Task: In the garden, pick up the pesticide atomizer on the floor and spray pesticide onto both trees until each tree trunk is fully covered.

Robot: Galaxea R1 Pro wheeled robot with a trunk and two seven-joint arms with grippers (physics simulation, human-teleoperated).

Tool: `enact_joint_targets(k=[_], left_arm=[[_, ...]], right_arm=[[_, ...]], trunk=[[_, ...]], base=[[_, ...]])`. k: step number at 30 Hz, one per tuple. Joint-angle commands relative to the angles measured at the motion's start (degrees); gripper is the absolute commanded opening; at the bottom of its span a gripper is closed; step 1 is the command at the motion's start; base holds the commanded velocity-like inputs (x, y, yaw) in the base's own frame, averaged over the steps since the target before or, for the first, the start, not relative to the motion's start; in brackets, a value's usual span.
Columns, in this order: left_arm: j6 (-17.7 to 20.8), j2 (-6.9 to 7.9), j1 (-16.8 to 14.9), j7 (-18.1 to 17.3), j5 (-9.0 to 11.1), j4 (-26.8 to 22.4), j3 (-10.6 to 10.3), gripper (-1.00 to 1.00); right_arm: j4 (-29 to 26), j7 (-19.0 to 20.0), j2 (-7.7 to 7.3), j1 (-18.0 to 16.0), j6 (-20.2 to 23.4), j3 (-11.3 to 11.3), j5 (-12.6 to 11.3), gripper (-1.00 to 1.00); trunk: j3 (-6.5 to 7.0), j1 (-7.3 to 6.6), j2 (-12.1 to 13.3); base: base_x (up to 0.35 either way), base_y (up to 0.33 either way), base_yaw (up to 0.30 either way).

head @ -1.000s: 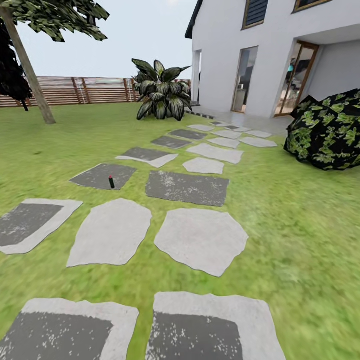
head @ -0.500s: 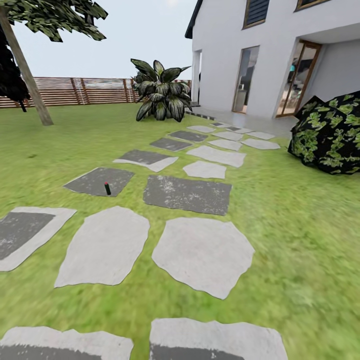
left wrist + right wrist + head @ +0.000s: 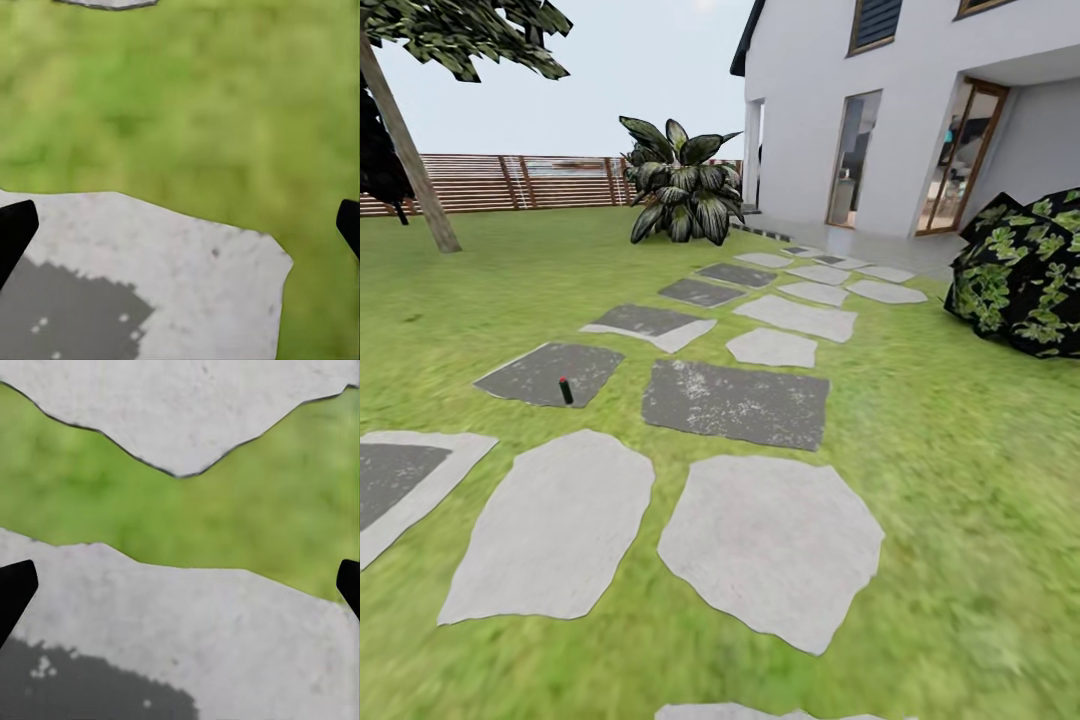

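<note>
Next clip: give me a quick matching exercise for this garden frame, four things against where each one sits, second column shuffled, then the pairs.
Things:
1. pesticide atomizer
2. tree trunk
3. broad-leaved plant
4. dark leafy bush

Places:
A. on the lawn at far left, leaning, before the fence
B. at the right edge, near the house's glass door
C. upright on a dark grey paving slab, left of the path
D. by the corner of the white house, at the path's far end

Pairs: 1-C, 2-A, 3-D, 4-B
</note>
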Motion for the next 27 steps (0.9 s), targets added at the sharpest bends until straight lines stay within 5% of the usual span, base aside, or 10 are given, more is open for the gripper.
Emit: enact_joint_targets(k=[1,27], left_arm=[[-0.19,-0.01,-0.03,0.02,-0.02,0.04,0.07,1.00],[-0.19,-0.01,-0.03,0.02,0.21,0.04,0.05,1.00]], right_arm=[[0.03,-0.03,-0.02,-0.02,-0.14,0.02,0.34,1.00],[-0.01,-0.03,0.16,-0.02,-0.23,0.02,0.33,1.00]], trunk=[[-0.05,0.02,-0.01],[-0.05,0.02,-0.01]], base=[[0.340,0.000,0.000],[0.340,0.040,0.000]])
